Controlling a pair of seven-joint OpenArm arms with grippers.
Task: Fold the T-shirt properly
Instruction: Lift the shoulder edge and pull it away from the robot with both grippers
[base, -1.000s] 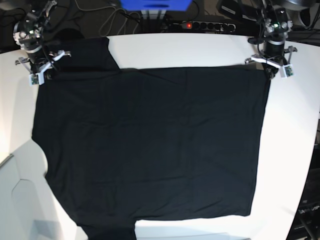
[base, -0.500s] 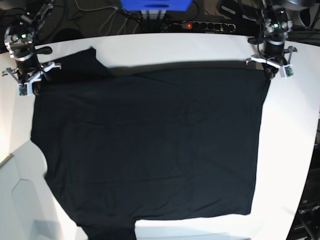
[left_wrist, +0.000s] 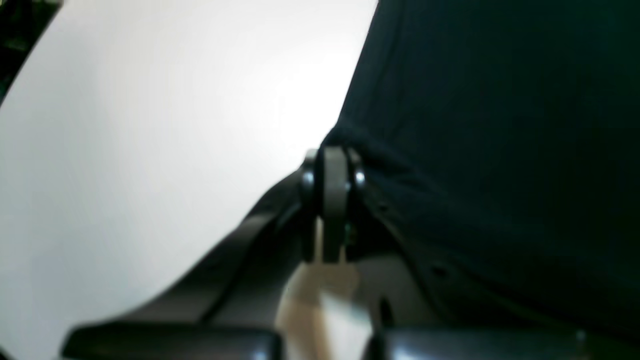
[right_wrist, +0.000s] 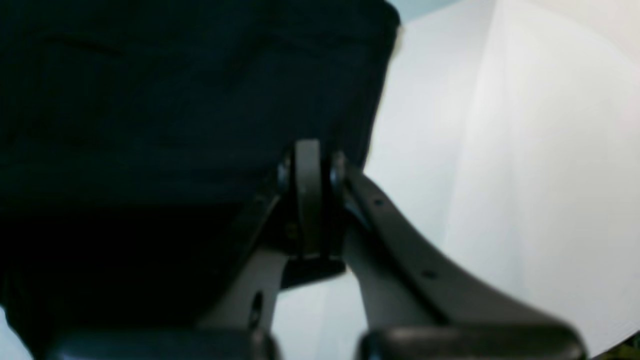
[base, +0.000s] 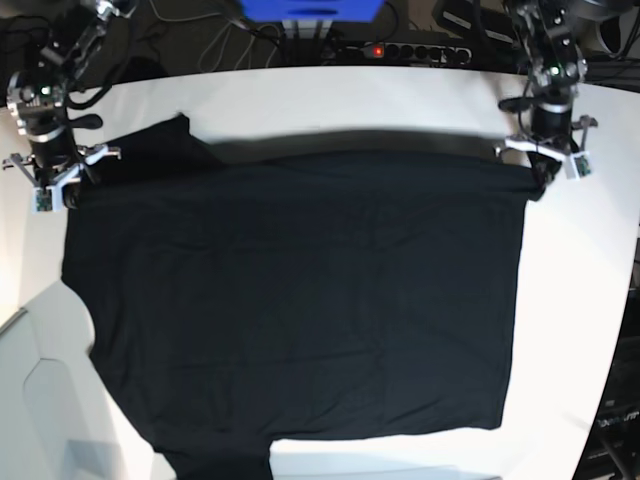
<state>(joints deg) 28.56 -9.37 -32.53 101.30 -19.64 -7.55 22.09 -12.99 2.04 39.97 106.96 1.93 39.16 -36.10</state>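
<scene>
Pinching the far edge of the shirt (base: 300, 290) at both corners, the two grippers need to lift evenly and carry that edge across together, keeping it taut so no sag or twist creeps in. The left gripper (base: 541, 172) is clamped on the hem corner; the right gripper (base: 62, 188) is clamped on cloth by the sleeve. From each gripper the shirt spreads away flat over the white bench (base: 590, 300), stretched between them, far edge raised high.
</scene>
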